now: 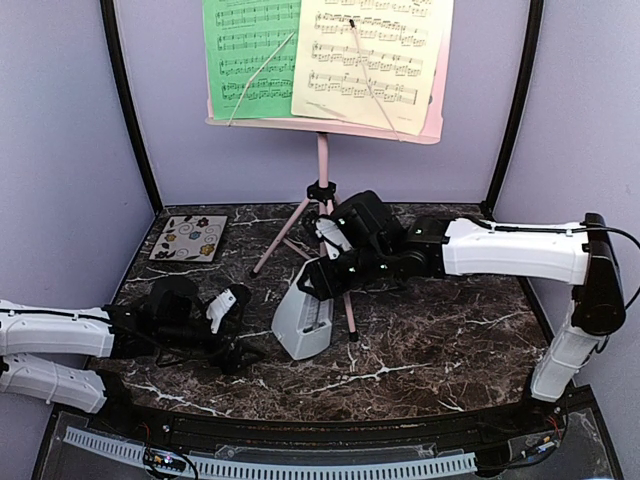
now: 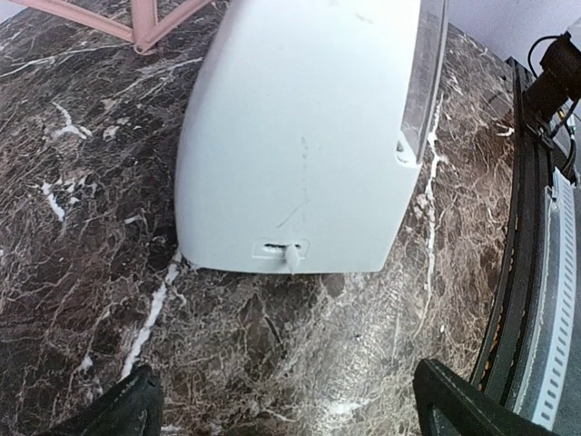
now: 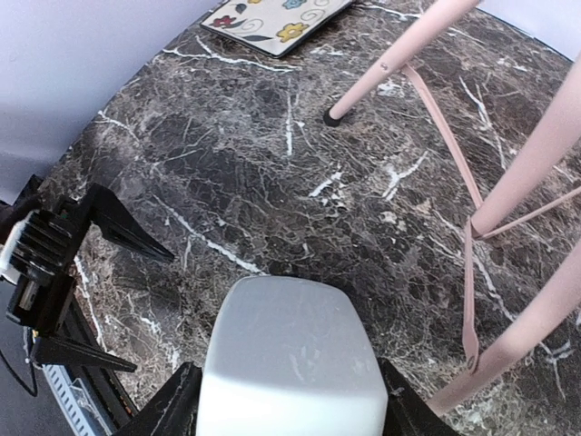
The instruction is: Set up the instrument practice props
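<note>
dark marble table [image 1: 450, 340], veined in white, fills the scene, and its near edge with both arm bases lies closest. on its far side stands the pink music stand [image 1: 323, 160], with its tripod legs spread on the marble and its desk raised high against the back wall. a green page [image 1: 250, 50] rests on the left of the desk and a pale-yellow page [image 1: 370, 50] on the right. the yellow sheet overlaps the green one's edge, and a thin rod [image 1: 372, 75] slants across it.

the right arm reaches in from the right side, and the right gripper [image 1: 322, 277] is pinching the top of the grey-white metronome [image 1: 303, 320], with one finger pressed to each side of it. that metronome sits near the middle of the table, just beside the stand's front leg and leaning a little. whether its base rests fully on the marble cannot be told.

the left arm lies low along the left side. the left gripper [image 1: 243, 325] is spread wide with nothing between its fingers, and it points at the metronome from close by without touching it.

a flower-patterned card [image 1: 189, 238] lies flat at the far left corner, well apart from the rest.
</note>
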`<state>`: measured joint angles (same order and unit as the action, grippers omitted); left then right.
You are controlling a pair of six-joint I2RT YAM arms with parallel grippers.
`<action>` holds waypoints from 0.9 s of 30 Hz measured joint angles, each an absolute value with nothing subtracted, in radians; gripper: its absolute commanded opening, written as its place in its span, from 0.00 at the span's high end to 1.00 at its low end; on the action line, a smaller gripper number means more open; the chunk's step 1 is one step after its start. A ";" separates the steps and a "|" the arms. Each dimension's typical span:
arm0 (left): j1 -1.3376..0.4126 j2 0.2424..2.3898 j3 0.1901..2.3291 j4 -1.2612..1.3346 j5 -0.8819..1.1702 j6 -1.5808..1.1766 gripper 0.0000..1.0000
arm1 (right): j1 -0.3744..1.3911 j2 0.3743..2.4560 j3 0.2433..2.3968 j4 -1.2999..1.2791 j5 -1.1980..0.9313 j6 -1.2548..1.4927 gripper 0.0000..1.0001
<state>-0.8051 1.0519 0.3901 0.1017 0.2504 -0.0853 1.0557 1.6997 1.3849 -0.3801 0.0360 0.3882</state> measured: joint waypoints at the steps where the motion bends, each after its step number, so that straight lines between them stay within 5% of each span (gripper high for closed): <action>1: -0.811 1.063 0.390 0.104 0.253 -0.068 0.01 | 1.050 1.700 1.382 -0.369 0.010 0.377 1.00; 12: -0.831 1.208 0.452 0.139 0.269 0.051 0.09 | 1.047 1.700 1.367 -0.309 -0.137 0.348 1.00; 23: -0.834 1.281 0.488 0.171 0.272 0.083 0.59 | 1.044 1.698 1.367 -0.301 -0.139 0.345 1.00; 25: -0.834 1.281 0.488 0.171 0.263 0.086 0.59 | 1.044 1.698 1.367 -0.310 -0.113 0.352 1.00; 27: -0.834 1.282 0.488 0.173 0.258 0.091 0.48 | 1.040 1.698 1.367 -0.312 -0.103 0.348 1.00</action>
